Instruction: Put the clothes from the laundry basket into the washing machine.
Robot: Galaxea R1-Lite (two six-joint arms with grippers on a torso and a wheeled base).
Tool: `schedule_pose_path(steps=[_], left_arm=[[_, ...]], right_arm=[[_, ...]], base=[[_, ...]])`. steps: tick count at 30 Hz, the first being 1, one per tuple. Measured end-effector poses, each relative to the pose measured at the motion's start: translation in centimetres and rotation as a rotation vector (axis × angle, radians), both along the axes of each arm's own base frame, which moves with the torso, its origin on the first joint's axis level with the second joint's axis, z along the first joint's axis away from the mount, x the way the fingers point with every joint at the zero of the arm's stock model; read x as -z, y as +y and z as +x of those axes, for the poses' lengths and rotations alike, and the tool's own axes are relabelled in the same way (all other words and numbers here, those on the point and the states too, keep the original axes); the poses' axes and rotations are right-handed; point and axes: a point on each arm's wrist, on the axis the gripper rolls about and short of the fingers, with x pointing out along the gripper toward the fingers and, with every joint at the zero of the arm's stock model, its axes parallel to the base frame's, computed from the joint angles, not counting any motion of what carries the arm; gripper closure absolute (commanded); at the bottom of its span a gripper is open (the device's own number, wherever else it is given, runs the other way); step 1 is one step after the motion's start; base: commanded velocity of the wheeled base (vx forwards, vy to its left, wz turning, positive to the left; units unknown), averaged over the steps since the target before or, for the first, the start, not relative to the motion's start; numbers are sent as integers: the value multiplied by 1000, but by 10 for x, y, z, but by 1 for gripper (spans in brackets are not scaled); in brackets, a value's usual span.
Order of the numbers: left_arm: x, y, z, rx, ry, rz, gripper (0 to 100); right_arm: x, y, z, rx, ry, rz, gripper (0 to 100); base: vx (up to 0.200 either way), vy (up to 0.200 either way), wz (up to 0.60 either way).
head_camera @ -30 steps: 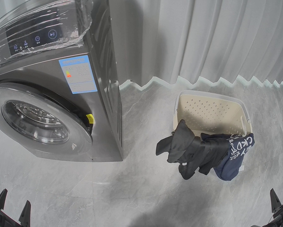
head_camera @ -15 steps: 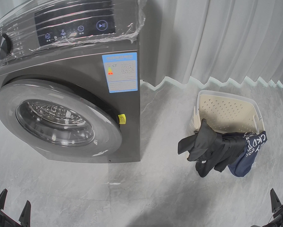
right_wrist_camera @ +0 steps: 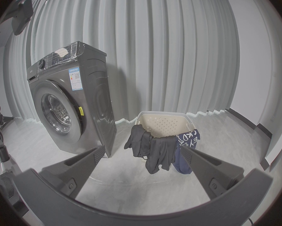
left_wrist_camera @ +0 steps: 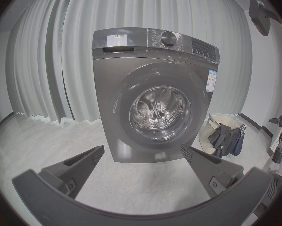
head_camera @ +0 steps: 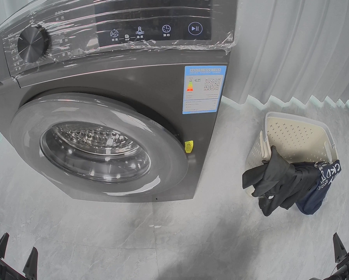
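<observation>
The washer stands on the grey floor ahead of the robot and to its left, in front of a pale curtain. Its round door looks shut, with the steel drum visible through the glass, though from this angle it is hard to tell whether it is latched. Clear film covers the control panel, with a dial at its left end. A blue label sits on the front above a small yellow tag.

The basket, cream and perforated, sits on the floor to the right of the washer and apart from it, close to the curtain. The clothes hang over its near rim and down its outer wall. A black garment is on the left, and a navy garment with white print is just beside it on the right, the two touching.

The left gripper sits low at the near left, its fingers spread wide and holding nothing. In its wrist view the left gripper faces the washer door. The right gripper sits low at the near right, also spread wide and empty. In its wrist view the right gripper faces the basket and the hanging clothes. Both are well apart from the washer and the basket.
</observation>
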Motion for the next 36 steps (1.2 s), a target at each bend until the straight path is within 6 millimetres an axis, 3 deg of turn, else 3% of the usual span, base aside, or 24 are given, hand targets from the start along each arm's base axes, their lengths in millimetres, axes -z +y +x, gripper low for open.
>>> schedule_pose_path(steps=[22,31,36], left_arm=[[0,0,0,0,0,-1,0],[0,0,0,-1,-1,-1,0],[0,0,0,-1,0,-1,0]], right_arm=[[0,0,0,6,0,0,0],[0,0,0,4,0,0,0],[0,0,0,5,0,0,0]], base=[[-9,0,82],[0,200,0],[0,0,0]])
